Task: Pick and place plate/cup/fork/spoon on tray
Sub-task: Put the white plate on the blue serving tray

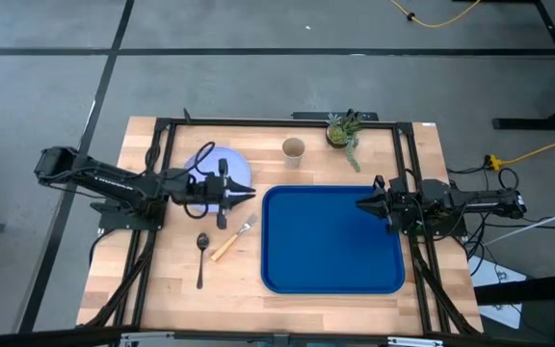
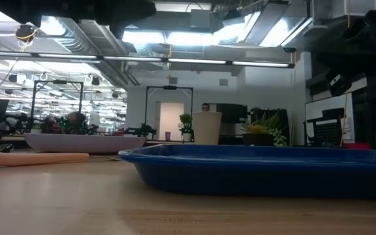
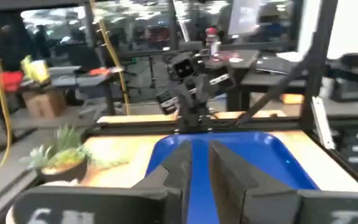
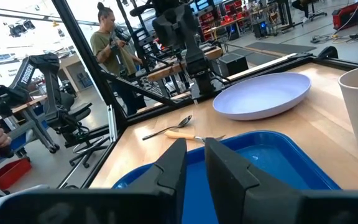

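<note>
The pale plate [image 1: 222,166] lies flat at the table's far left of centre. The tan cup [image 1: 293,148] stands upright behind the blue tray [image 1: 333,241]. The orange-handled fork [image 1: 232,239] and the dark spoon [image 1: 201,256] lie on the wood left of the tray. My left gripper [image 1: 251,196] is shut and empty, hovering between the plate's right edge and the tray. My right gripper [image 1: 361,202] is shut and empty over the tray's far right part. The right wrist view shows the plate [image 4: 263,94], fork [image 4: 188,135] and spoon [image 4: 166,129] beyond the tray [image 4: 272,162].
A small green potted plant [image 1: 343,131] stands at the far edge, right of the cup. A black frame [image 1: 258,121] runs around the table. A person [image 4: 107,43] stands in the room beyond the table's left side.
</note>
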You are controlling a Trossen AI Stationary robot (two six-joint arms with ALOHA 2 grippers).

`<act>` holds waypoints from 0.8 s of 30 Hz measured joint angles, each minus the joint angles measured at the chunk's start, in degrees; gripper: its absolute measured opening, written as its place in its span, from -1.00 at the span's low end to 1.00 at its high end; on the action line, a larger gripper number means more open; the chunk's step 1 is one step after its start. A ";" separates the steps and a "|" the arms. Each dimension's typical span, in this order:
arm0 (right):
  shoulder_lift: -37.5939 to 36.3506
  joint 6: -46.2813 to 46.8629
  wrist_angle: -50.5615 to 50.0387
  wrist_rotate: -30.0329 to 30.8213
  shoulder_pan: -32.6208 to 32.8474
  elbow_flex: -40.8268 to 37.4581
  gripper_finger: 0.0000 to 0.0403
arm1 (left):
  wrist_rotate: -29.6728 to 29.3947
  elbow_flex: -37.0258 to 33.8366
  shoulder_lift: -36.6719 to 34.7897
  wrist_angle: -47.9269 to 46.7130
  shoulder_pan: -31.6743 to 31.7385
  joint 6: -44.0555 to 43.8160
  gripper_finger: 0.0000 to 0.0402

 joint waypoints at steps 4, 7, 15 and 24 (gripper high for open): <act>0.00 0.15 0.04 0.00 0.00 0.00 -0.68 | -10.05 0.02 0.00 -1.70 -1.84 -0.26 -0.50; 0.00 0.17 0.04 0.00 0.00 0.01 -0.68 | -15.45 0.05 -0.02 -6.62 -2.25 -3.11 -0.36; 0.00 0.19 0.04 0.00 0.00 0.01 -0.68 | -13.61 -0.02 -0.02 -20.53 2.63 -12.82 -0.28; 0.00 0.16 0.02 -1.30 0.00 0.01 -0.68 | -5.75 0.00 -0.02 -18.53 3.36 -16.16 -0.29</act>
